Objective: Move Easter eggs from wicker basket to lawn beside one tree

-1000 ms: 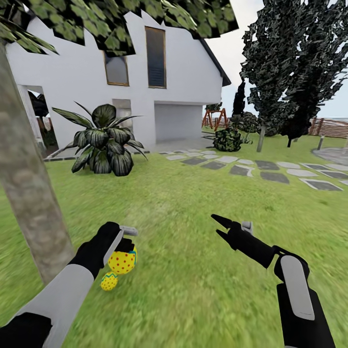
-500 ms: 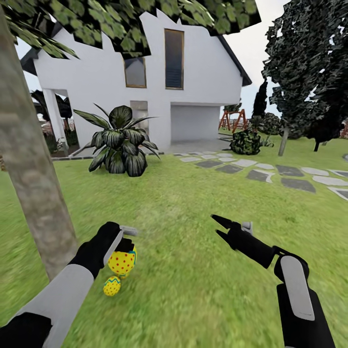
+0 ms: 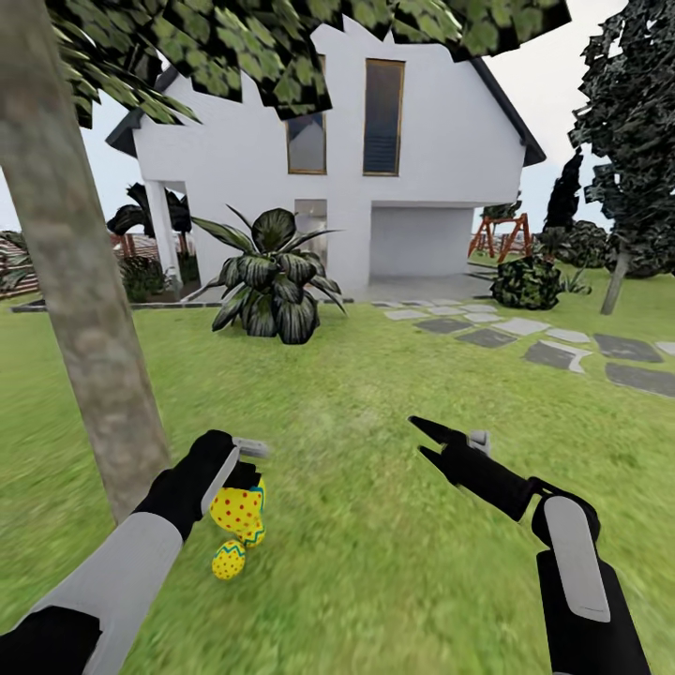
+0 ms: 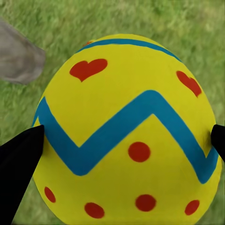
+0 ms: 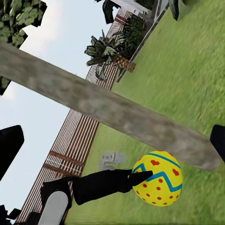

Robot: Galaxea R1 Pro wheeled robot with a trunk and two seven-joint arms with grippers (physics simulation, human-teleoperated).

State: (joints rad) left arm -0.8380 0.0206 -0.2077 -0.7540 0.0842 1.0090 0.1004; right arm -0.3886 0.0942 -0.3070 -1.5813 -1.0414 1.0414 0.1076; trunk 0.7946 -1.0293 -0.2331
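Note:
My left gripper point(image 3: 240, 484) is shut on a yellow Easter egg point(image 3: 236, 512) with a blue zigzag and red marks, held well above the lawn point(image 3: 356, 412). This egg point(image 4: 126, 136) looms large in the left wrist view, with a black finger point(image 4: 18, 164) at either side. A second egg point(image 3: 228, 560) lies on the grass right below it. Both are close to the pale trunk of a tree point(image 3: 84, 281) just to their left. The right wrist view has the held egg point(image 5: 157, 185) in front of that trunk point(image 5: 103, 110). My right gripper point(image 3: 427, 442) hovers open and holds nothing. The wicker basket is out of view.
A dark broad-leaved plant point(image 3: 272, 281) stands ahead before the white house point(image 3: 422, 187). Grey stepping stones point(image 3: 562, 352) run off to the right past dark trees point(image 3: 637, 141). A brown slat fence point(image 5: 79, 145) bounds the grass behind the trunk.
The whole head view has swung left, so the house, plant and trunk have shifted right. Both arms keep their pose, and the left gripper still holds its egg.

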